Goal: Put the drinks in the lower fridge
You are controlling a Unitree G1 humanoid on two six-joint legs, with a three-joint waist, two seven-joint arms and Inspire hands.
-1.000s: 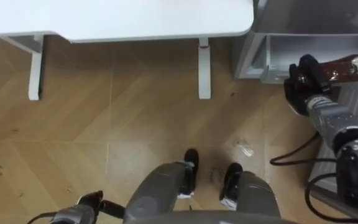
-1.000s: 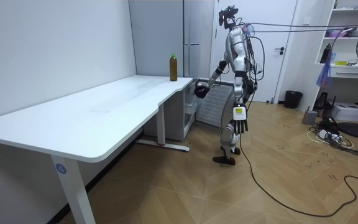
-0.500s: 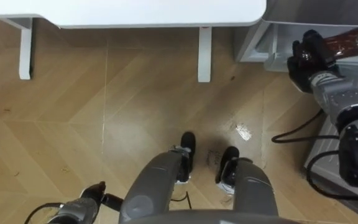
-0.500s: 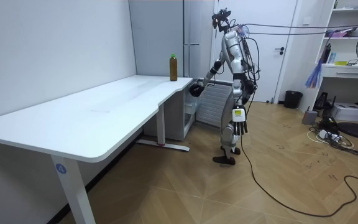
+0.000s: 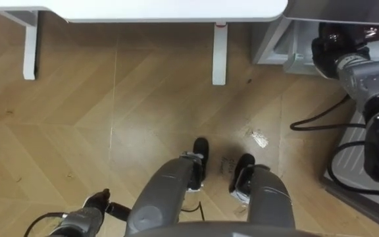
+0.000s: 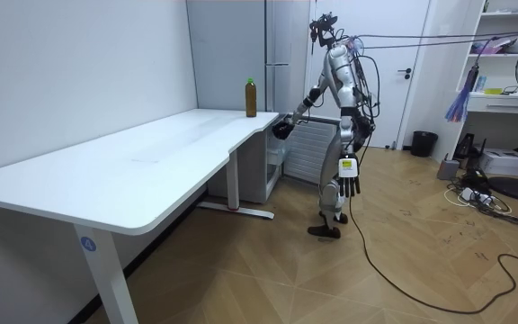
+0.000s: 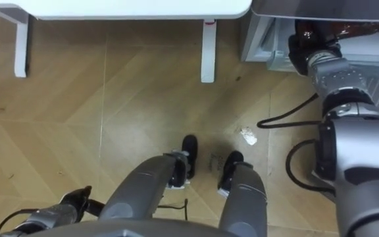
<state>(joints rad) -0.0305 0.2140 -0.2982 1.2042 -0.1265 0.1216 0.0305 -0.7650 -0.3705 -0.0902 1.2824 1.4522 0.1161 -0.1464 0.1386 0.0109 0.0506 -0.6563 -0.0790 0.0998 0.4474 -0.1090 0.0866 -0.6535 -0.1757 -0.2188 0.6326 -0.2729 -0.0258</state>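
Right eye view showed the right hand (image 7: 306,45) curled round a dark bottle (image 7: 351,29) at the mouth of the open lower fridge (image 7: 263,41). It needed a level push past the shelf lip before release; the left hand (image 7: 71,201) hung relaxed

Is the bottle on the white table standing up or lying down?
Standing up: the bottle rests on its base at the far end of the table, green cap on top.
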